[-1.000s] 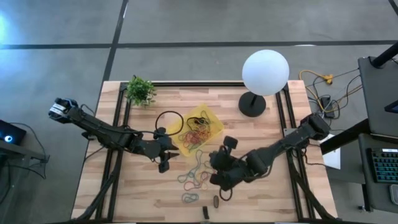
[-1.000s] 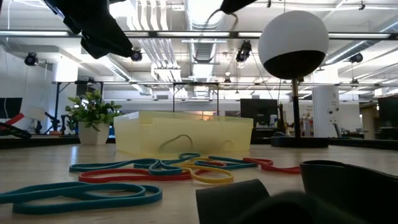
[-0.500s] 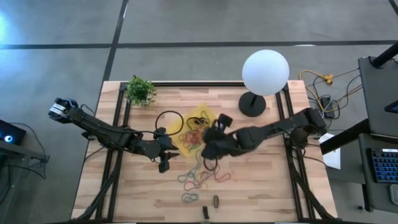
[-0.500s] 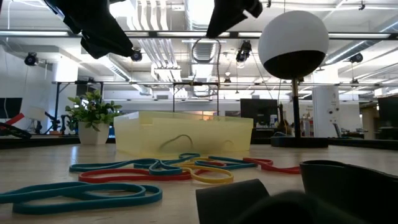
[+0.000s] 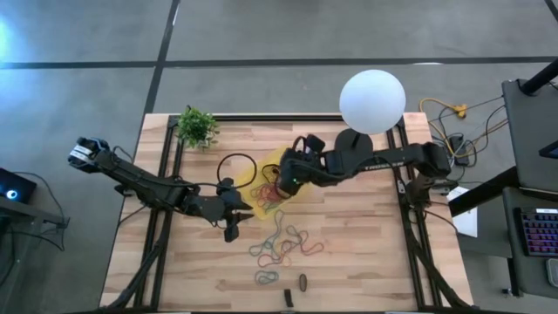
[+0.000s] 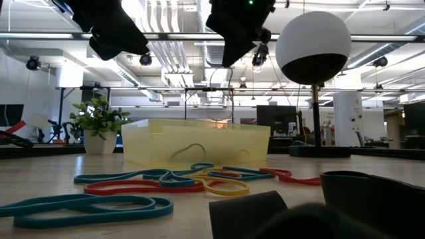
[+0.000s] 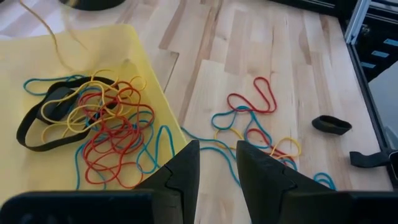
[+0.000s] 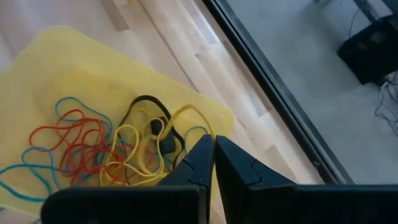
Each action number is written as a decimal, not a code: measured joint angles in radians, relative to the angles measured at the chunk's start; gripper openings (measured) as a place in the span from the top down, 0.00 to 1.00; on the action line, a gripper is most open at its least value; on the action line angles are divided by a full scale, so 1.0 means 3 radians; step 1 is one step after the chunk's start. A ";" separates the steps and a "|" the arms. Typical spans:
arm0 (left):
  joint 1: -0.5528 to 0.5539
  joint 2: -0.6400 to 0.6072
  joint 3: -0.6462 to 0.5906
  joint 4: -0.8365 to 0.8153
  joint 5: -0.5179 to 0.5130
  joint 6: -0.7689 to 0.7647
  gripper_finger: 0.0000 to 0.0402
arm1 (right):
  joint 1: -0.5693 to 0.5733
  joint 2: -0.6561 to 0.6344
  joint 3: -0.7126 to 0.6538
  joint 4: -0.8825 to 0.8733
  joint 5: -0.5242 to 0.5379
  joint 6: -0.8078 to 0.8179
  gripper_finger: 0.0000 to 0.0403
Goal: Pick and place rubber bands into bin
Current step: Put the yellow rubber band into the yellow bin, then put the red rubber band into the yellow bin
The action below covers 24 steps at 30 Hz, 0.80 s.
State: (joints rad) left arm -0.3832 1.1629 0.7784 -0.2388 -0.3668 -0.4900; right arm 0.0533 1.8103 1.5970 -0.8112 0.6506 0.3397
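Right gripper [image 5: 284,177] hangs over the yellow bin [image 5: 299,163], fingers pinched tight on a tan rubber band [image 8: 189,115] that loops down into the tangle of rubber bands in the bin [image 7: 93,124]. Left gripper [image 5: 237,216] hovers just beside the bin's near edge, fingers partly apart, holding nothing. More loose bands [image 5: 283,244] lie on open worktop [image 5: 366,253] nearer the front edge, with clear room around them. Low view cuts off both grippers at the top.

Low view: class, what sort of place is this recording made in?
Probably a large lab or workshop: exposed ceiling ducts and strip lights overhead, dark equipment cabinets behind, and a wooden worktable on a concrete floor.
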 joint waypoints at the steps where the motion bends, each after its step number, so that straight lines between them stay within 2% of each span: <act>1: 0.0000 0.0000 0.0000 -0.0001 0.0000 0.0000 0.78 | -0.0032 0.0000 -0.0001 0.0002 -0.0035 -0.0003 0.98; 9: 0.0000 0.0000 0.0000 -0.0013 0.0001 0.0007 0.78 | -0.0167 0.0000 -0.0070 0.0026 -0.0155 0.0006 0.98; 14: 0.0000 0.0000 0.0000 -0.0012 -0.0019 0.0028 0.78 | -0.0214 0.0000 -0.0179 0.0101 -0.0438 -0.0004 0.96; 18: 0.0000 0.0000 0.0000 -0.0011 -0.0023 0.0080 0.78 | -0.0220 0.0000 -0.0285 0.0230 -0.0597 -0.0008 0.90; 24: 0.0000 0.0000 0.0000 -0.0002 -0.0029 0.0084 0.78 | -0.0228 0.0000 -0.0437 0.0386 -0.0628 0.0039 0.77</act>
State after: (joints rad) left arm -0.3832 1.1629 0.7784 -0.2394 -0.3756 -0.4648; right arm -0.0151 1.8103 1.4659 -0.6953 0.4621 0.3515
